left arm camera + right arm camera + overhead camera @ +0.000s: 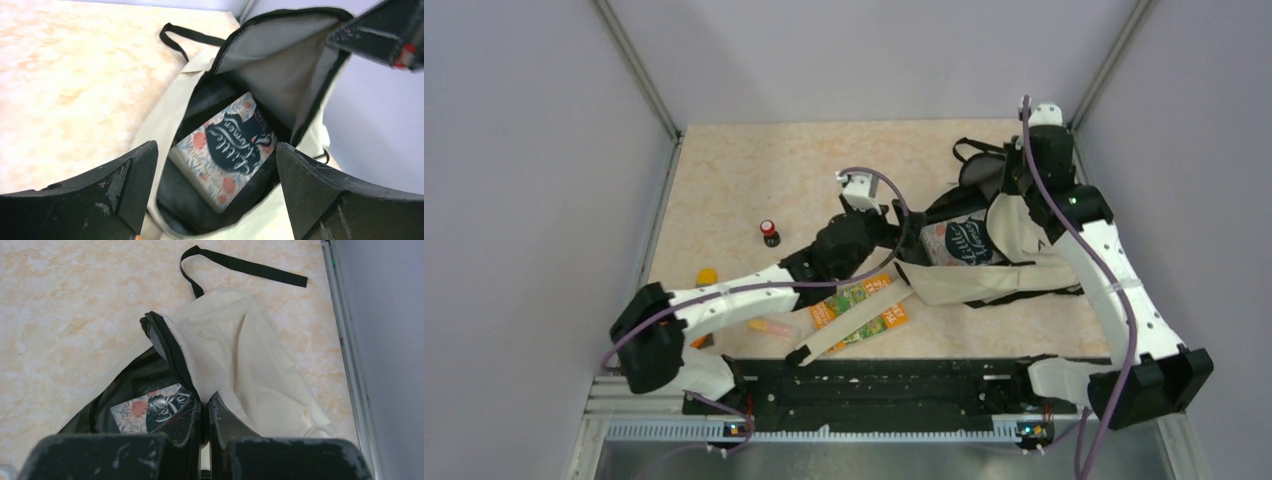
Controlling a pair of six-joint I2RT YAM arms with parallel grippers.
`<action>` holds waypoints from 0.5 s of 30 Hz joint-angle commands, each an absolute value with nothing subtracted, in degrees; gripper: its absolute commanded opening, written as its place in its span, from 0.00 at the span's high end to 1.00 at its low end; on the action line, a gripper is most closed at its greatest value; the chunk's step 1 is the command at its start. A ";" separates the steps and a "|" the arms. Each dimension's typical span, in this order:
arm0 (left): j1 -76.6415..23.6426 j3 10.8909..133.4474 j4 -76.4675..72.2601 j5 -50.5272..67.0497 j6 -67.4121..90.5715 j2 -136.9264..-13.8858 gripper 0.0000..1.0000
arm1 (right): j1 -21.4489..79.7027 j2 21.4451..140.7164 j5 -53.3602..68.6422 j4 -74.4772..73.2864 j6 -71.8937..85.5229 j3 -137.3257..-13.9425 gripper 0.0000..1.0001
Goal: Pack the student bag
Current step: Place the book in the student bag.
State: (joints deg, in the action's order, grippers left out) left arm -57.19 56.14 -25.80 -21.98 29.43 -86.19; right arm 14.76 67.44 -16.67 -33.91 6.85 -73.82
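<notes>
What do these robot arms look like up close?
The left arm and right arm have white shells, bulky black joints and a purple cable looping alongside. The end effector fingers are broad, black and scuffed.

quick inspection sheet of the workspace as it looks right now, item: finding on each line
surface: beige marbled tabletop
job's things: student bag lying open at the right, book inside it
clutter: red-capped bottle, small orange item, orange-green flat packs with a bag strap lying across them
grippers: left end effector open over the bag mouth, holding nothing; right end effector shut on the bag's zipper rim
cables: purple cable looping off the left arm, another along the right arm
surroundings: plain grey walls, metal frame post
</notes>
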 commanded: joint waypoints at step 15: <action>-56.60 24.85 12.32 -4.47 32.21 -47.38 0.07 | 9.76 76.58 -22.37 -31.65 4.16 -84.80 1.00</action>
